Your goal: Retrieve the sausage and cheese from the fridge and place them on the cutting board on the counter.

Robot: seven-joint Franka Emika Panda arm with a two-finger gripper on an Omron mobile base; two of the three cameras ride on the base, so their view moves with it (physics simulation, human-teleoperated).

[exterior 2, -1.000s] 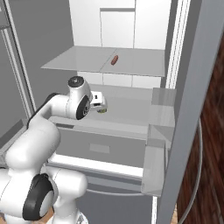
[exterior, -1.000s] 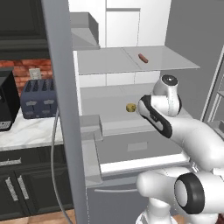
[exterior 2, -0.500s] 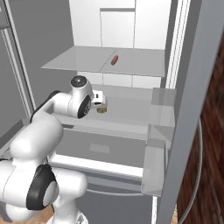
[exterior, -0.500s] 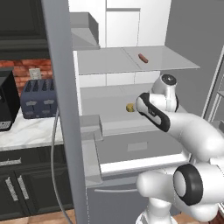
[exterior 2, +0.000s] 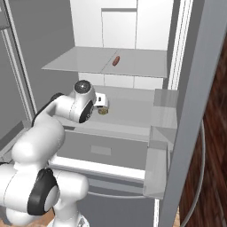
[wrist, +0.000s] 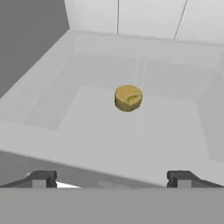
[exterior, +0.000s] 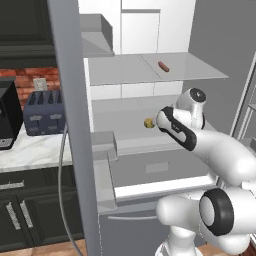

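Inside, white fridge (exterior: pixel 150 30), grey shelf (wrist: pixel 87 127) bearing cheese (wrist: pixel 128 97), gripper (wrist: pixel 111 178) spread wide, empty.

Matt yellow cheese (wrist: pixel 128 97) — smooth grey shelf (wrist: pixel 87 127) — glossy white arm (exterior: pixel 220 150).

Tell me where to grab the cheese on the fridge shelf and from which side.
Grip the cheese across its short rounded sides, coming straight in from the fridge's open front. It lies flat and alone on the shelf, centred ahead of the open hand.
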